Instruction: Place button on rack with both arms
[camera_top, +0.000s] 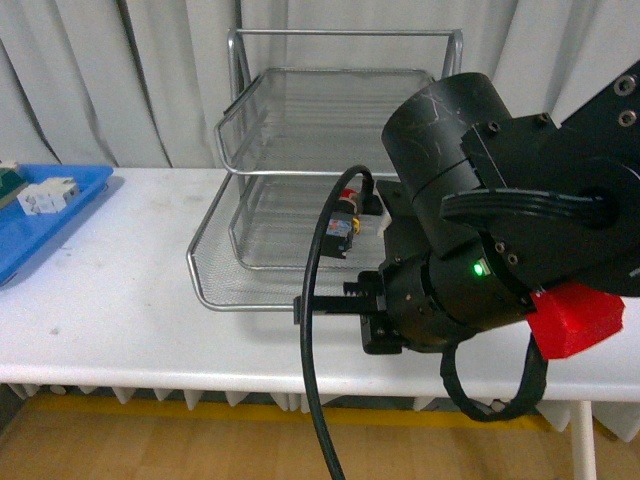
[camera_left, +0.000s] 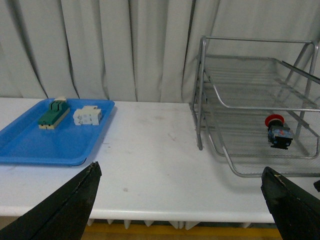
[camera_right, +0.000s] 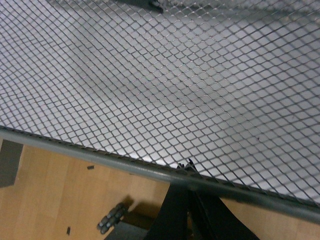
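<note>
White curtains hang behind the white desk (camera_left: 150, 150). On it stands the wire-mesh rack (camera_left: 250, 95), and the button (camera_left: 278, 132) lies in the rack's middle tier. Left gripper (camera_left: 182, 200) is spread wide before the rack. Right gripper (camera_top: 330, 305) reaches the rack's front rim; I cannot tell its state.

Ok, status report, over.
Left gripper open, empty. Right gripper at rack front, state unclear. Button lying in middle tier. Nothing blocking.
</note>
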